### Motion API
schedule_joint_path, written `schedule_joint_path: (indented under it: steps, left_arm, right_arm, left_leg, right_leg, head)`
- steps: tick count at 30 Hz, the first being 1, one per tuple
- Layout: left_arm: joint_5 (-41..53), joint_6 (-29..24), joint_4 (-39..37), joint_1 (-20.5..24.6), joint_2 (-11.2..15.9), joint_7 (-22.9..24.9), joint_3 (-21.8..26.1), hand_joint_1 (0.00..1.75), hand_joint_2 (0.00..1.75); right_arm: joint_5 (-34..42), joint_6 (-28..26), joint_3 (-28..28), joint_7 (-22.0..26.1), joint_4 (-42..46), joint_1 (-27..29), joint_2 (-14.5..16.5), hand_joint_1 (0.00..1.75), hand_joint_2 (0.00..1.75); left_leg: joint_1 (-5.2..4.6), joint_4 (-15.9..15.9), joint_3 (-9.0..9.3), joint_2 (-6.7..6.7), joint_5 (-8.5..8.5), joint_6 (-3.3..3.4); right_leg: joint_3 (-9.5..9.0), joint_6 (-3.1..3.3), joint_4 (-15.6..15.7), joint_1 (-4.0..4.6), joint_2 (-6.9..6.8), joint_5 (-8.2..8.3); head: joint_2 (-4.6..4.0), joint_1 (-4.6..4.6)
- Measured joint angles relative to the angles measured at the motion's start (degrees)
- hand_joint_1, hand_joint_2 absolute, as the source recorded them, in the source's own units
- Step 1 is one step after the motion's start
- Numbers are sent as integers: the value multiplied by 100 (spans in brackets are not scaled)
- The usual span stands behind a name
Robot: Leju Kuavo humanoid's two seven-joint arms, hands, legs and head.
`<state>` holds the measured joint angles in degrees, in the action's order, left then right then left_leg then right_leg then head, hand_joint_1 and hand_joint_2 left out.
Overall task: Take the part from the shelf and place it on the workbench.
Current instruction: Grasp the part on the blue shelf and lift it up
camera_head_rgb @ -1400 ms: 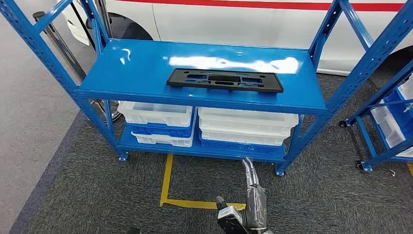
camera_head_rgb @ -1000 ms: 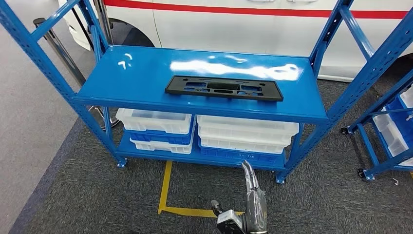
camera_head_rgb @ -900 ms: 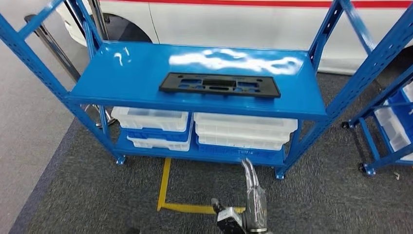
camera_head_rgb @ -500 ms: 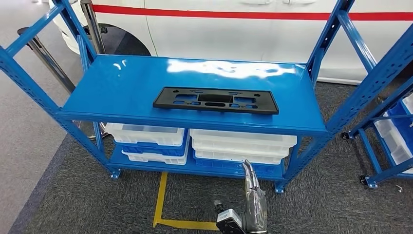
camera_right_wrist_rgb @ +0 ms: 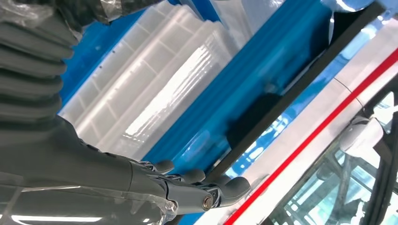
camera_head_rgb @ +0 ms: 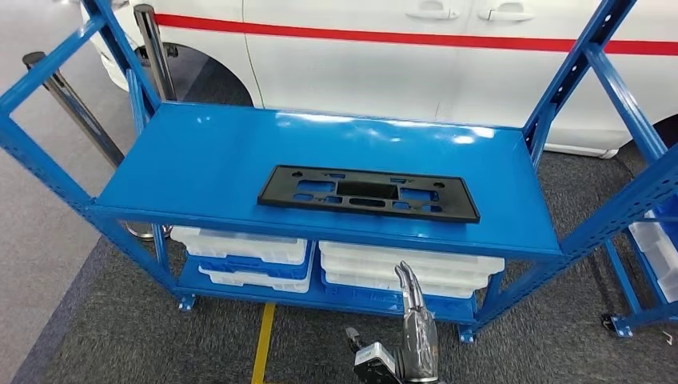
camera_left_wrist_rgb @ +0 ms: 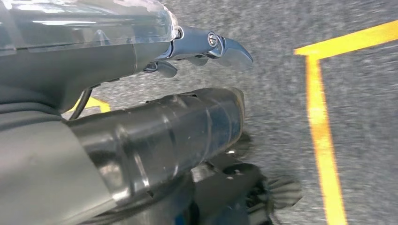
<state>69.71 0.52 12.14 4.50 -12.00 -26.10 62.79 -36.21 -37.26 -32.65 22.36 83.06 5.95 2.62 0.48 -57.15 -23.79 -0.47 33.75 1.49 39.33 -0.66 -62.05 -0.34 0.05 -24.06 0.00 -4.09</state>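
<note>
Looking down from the head, the black part (camera_head_rgb: 368, 193) lies flat on the blue shelf (camera_head_rgb: 200, 152), well apart from the right hand (camera_head_rgb: 412, 320), which is cut off at the frame edge. At the left wrist, the left hand (camera_left_wrist_rgb: 206, 47) hangs over grey carpet (camera_left_wrist_rgb: 356, 79), fingers loose, grasping nothing. At the right wrist, the fingers are released below the shelf edge; white bins (camera_right_wrist_rgb: 155, 79) blur behind.

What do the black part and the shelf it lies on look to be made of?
Black part: likely moulded plastic, matte, with cut-out slots and no glare. Shelf: probably painted steel, glossy blue, showing bright reflections and punched uprights.
</note>
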Motion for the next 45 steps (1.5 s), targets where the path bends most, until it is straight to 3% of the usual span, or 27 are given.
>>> schedule_joint_path:
  steps: [1,4,6,8,10,11,12,14,15,16,19,21,24,26,27,30,31,32,34,36,39,40,41,42,44,45]
  left_arm:
    - [1,0,-5,5,1,-1,1,0,0]
    - [2,1,-8,38,6,-11,1,0,0]
    - [7,3,-9,59,7,-17,0,0,0]
    - [13,4,-10,63,6,-19,-1,0,0]
    - [18,8,-12,47,4,-14,-2,0,0]
    - [21,12,-13,39,4,-11,-2,0,0]
    - [24,19,-14,34,4,-7,-2,0,0]
    - [31,37,-19,16,4,1,-1,0,0]
    - [33,45,-21,15,4,5,-1,0,0]
    - [34,51,-24,10,4,9,-2,0,0]
    - [34,59,-25,33,0,12,-4,0,0]
    - [35,61,-25,55,-5,8,-4,0,0]
    - [85,72,-25,76,-7,33,-9,0,0]
    - [140,47,-25,85,-7,113,-19,0,0]
    - [171,9,-25,91,-10,172,-30,0,0]
    - [245,-143,-31,129,-50,339,-89,0,0]
    - [260,-189,-34,149,-64,386,-112,0,0]
    - [276,-227,-38,169,-75,421,-134,0,0]
    - [299,-289,-38,201,-79,462,-170,0,0]
    - [310,-317,-38,219,-78,473,-192,0,0]
    - [312,-324,-38,238,-76,481,-226,0,0]
    - [315,-325,-38,237,-76,487,-241,0,0]
    - [319,-327,-38,232,-76,494,-257,0,0]
    - [322,-330,-38,230,-75,500,-271,0,0]
    - [327,-337,-38,235,-73,503,-291,0,0]
    - [327,-339,-39,246,-72,503,-296,0,0]
  right_arm:
    - [-7,-4,-7,-8,1,1,-10,0,175]
    - [-131,-62,-20,-21,35,-5,-22,0,175]
    - [-264,-99,-37,-43,65,-24,-27,0,175]
    - [-394,-99,-61,-91,94,-47,-41,0,175]
    - [-515,-85,-73,-138,127,-57,-62,0,175]
    - [-574,-80,-74,-154,143,-60,-73,0,175]
    - [-631,-77,-76,-167,157,-63,-83,0,175]
    - [-714,-75,-84,-187,179,-72,-104,0,175]
    - [-735,-75,-89,-199,187,-79,-113,0,175]
    - [-746,-74,-93,-209,200,-83,-120,0,175]
    - [-771,-75,-98,-221,249,-106,-132,0,175]
    - [-787,-78,-100,-226,273,-131,-140,0,175]
    - [-1229,-78,-100,-314,296,-156,-202,0,175]
    - [-1752,10,-100,-425,359,-220,-295,0,175]
    - [-1949,78,-101,-468,401,-277,-343,0,175]
    - [-2267,230,-106,-571,472,-475,-440,0,175]
    - [-2337,251,-114,-610,483,-531,-461,0,175]
    - [-2393,261,-123,-651,493,-582,-478,0,175]
    - [-2464,267,-146,-724,520,-681,-495,0,175]
    - [-2512,266,-165,-776,533,-743,-507,0,175]
    - [-2596,266,-199,-844,534,-769,-537,0,175]
    - [-2622,266,-208,-863,533,-771,-552,0,175]
    - [-2646,266,-215,-877,533,-770,-567,0,175]
    - [-2664,266,-220,-887,533,-771,-580,0,175]
    - [-2687,272,-234,-907,533,-775,-601,0,175]
    - [-2693,287,-241,-922,533,-781,-611,0,175]
  left_leg:
    - [-4,14,29,2,34,-35]
    - [3,-154,12,12,-54,-128]
    - [15,-750,-314,14,-95,-164]
    - [22,-1411,-801,15,170,-201]
    - [25,-1619,-1154,16,466,-226]
    - [25,-1500,-1232,17,445,-223]
    - [25,-1246,-1258,17,252,-209]
    - [11,-627,-1267,25,-453,-158]
    - [-6,-420,-1264,28,-717,-123]
    - [-24,-314,-1262,29,-864,-81]
    - [-34,-222,-1122,16,-830,46]
    - [-21,-150,-960,7,-784,117]
    - [-27,-121,-780,6,-656,169]
    - [-38,-122,-637,-2,-550,168]
    - [-44,-121,-550,-8,-483,163]
    - [-68,-134,-347,-28,-292,125]
    - [-74,-134,-319,-40,-244,99]
    - [-79,-147,-294,-51,-224,69]
    - [-78,-150,-252,-56,-204,16]
    - [-75,-362,-313,-39,-91,-38]
    - [-19,-1273,-862,-20,330,-155]
    - [7,-1475,-1034,-15,374,-186]
    - [31,-1502,-1125,-8,306,-212]
    - [52,-1322,-1117,-3,114,-236]
    - [79,-645,-934,5,-355,-269]
    - [72,-370,-862,9,-463,-252]
  right_leg:
    - [4,48,73,20,0,83]
    - [-153,181,179,16,23,-18]
    - [-359,241,292,-7,18,-95]
    - [-555,261,363,-8,15,-206]
    - [-757,257,385,-9,37,-345]
    - [-865,249,386,-9,48,-421]
    - [-980,236,386,-9,55,-502]
    - [-1159,194,379,-1,67,-662]
    - [-1213,158,375,4,74,-740]
    - [-1266,118,369,7,82,-793]
    - [-1378,9,294,7,79,-825]
    - [-1162,-37,-119,-3,62,-883]
    - [-415,-83,-1080,-7,51,-1267]
    - [-107,-79,-1171,-1,49,-1383]
    - [-64,-54,-965,8,49,-1240]
    - [-122,81,-47,78,64,-264]
    - [-139,112,101,99,69,-53]
    - [-149,133,155,112,73,23]
    - [-238,168,227,91,71,26]
    - [-362,205,341,45,64,17]
    - [-442,232,394,7,43,-21]
    - [-445,231,388,1,42,-37]
    - [-451,223,377,-9,45,-55]
    - [-461,205,361,-22,49,-76]
    - [-488,149,317,-46,56,-121]
    - [-491,115,298,-50,56,-134]
  head:
    - [0,10]
    - [1,23]
    - [1,34]
    - [1,42]
    - [0,42]
    - [0,42]
    - [0,42]
    - [0,38]
    - [0,37]
    - [0,38]
    - [0,38]
    - [0,30]
    - [0,25]
    - [0,25]
    - [0,25]
    - [0,26]
    - [0,28]
    - [0,31]
    - [0,34]
    - [0,41]
    - [0,56]
    - [0,56]
    - [0,56]
    - [0,56]
    - [0,55]
    - [0,58]
